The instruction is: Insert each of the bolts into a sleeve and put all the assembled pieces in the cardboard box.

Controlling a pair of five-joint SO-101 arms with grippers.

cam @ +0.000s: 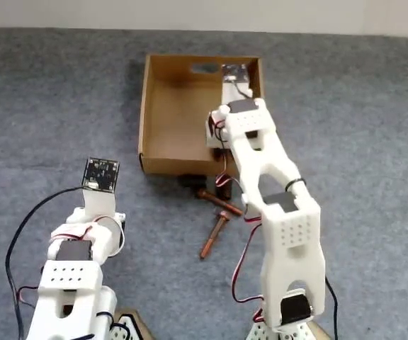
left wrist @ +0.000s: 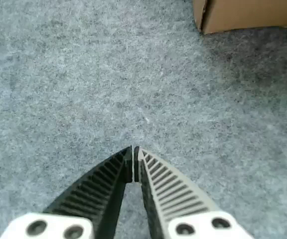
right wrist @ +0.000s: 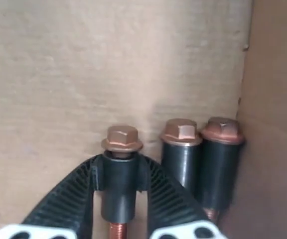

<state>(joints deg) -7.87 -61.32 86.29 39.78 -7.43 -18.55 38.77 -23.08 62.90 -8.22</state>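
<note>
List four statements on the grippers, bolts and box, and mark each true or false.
1. The right gripper is shut on a sleeved bolt inside the cardboard box. True.
2. The left gripper holds a bolt. False: it is shut on nothing, above the carpet.
3. Two more assembled pieces sit beside the held one. True.
4. Every bolt is in the box. False: two bare bolts lie on the carpet outside it.
</note>
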